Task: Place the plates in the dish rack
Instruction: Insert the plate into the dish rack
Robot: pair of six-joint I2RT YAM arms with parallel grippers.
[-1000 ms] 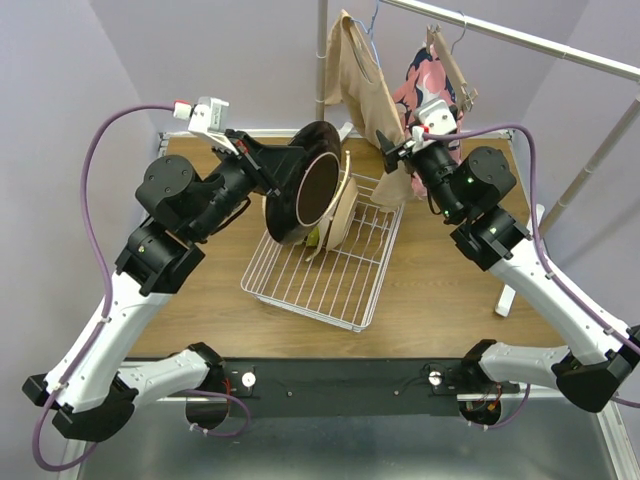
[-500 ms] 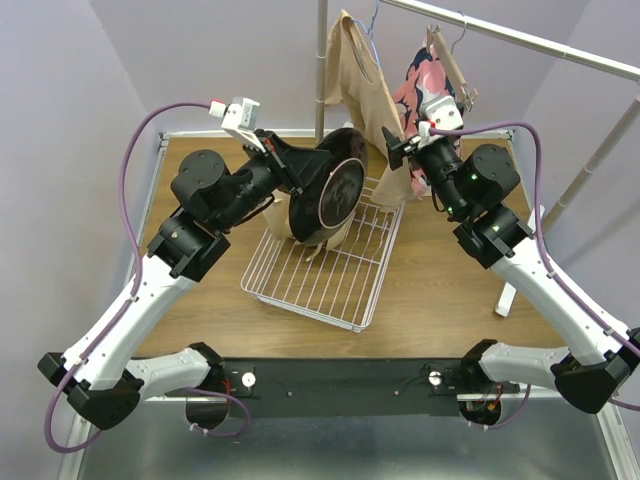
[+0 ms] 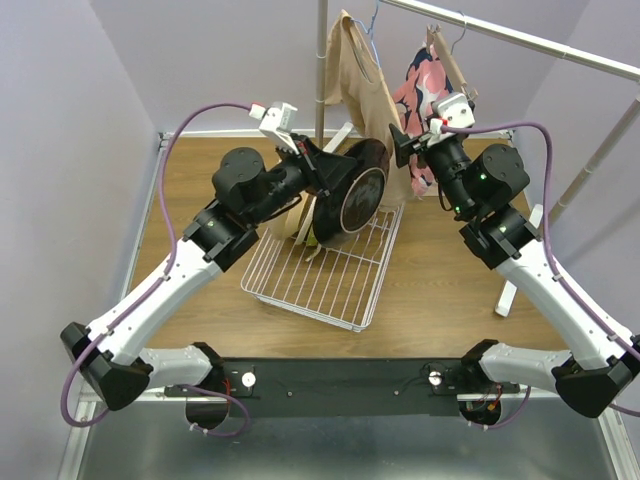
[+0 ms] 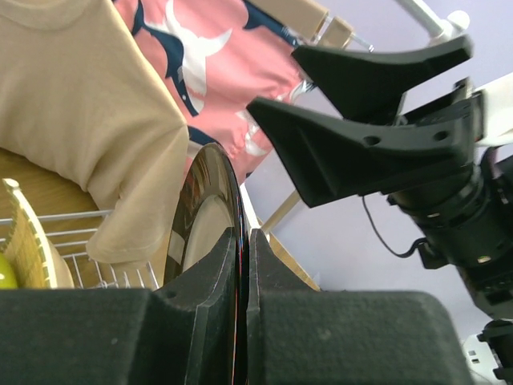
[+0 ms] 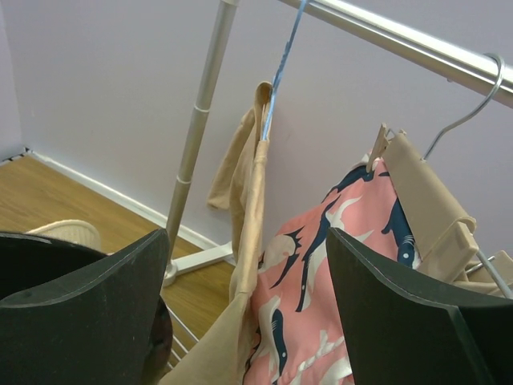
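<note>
**A:** Starting at the near edge, what lies on the wooden table (image 3: 190, 195)?

**B:** The white wire dish rack (image 3: 330, 285), set at an angle. At its far end a cream ribbed plate (image 4: 28, 249) stands on edge, with a lime green plate (image 4: 6, 274) just beside it.

**A:** And the plate being carried?

**B:** It is a dark round plate, glossy, with a thin pale ring around the middle. It is held nearly upright above the far right end of the rack, clear of the wires. The left gripper (image 3: 322, 172) has its jaws drawn narrow, pinching the rim. The left wrist view shows the rim running edge-on between the two black fingers.

**A:** The other arm?

**B:** The right gripper (image 3: 400, 148) hangs just beyond the plate with its jaws spread wide and nothing between them.

**A:** What has changed over the last second?

**B:** The left arm has swung the plate rightward. It was over the rack's far left part and has crossed to the far right end, so it now sits close to the right gripper. The right gripper has barely shifted.

**A:** Behind all that?

**B:** A beige garment (image 5: 240, 241) and a pink garment with navy and white birds (image 5: 321, 249) hang from the metal clothes rail (image 5: 385, 32).
</note>
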